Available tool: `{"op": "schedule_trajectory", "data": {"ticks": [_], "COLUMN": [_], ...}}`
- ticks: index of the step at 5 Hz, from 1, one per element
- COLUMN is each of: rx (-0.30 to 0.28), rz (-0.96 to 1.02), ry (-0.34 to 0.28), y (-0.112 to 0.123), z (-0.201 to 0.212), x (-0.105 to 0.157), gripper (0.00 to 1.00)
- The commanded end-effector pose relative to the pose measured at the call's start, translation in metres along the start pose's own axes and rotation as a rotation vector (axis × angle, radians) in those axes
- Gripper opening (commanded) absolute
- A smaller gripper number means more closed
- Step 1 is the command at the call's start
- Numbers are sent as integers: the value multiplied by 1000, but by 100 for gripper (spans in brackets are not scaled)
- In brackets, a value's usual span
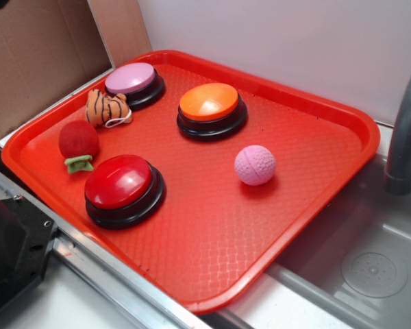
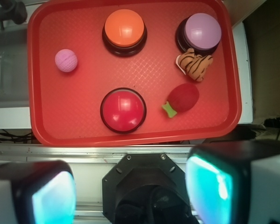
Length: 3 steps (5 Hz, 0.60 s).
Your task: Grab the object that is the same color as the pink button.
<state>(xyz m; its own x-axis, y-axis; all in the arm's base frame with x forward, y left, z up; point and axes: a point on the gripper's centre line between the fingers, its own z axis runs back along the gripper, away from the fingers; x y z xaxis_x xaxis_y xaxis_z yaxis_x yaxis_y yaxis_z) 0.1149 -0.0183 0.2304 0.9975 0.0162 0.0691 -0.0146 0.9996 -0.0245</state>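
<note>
A small pink dimpled ball [image 1: 255,165] lies on the red tray [image 1: 294,226], right of the middle; in the wrist view it lies at the tray's upper left [image 2: 66,60]. The pink button [image 1: 131,79] with a lilac dome on a black base stands at the tray's far left corner, and shows in the wrist view at upper right [image 2: 202,31]. My gripper [image 2: 130,191] is open and empty, high above and in front of the tray's near edge, far from the ball. Its fingers [image 2: 53,198] show only in the wrist view.
An orange-topped button [image 1: 209,104] and a red-topped button [image 1: 120,184] stand on the tray. A tiger plush [image 1: 107,108] and a fuzzy red ball with green base [image 1: 78,142] lie at the left. A sink [image 1: 370,267] and grey faucet [image 1: 405,130] are at the right. The black robot base [image 2: 144,186] is below the gripper.
</note>
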Motion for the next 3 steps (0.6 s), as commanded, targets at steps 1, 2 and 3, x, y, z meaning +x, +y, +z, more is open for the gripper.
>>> {"op": "schedule_trajectory", "data": {"ticks": [1,2,3], "rx": [-1,-30,-12], "rz": [-263,-402,-463], "ry": [-46,-46,-70], "y": [-18,-37,-56], "z": [-41,-78,-111], "x": [48,73,96], "gripper": [100,100,100]}}
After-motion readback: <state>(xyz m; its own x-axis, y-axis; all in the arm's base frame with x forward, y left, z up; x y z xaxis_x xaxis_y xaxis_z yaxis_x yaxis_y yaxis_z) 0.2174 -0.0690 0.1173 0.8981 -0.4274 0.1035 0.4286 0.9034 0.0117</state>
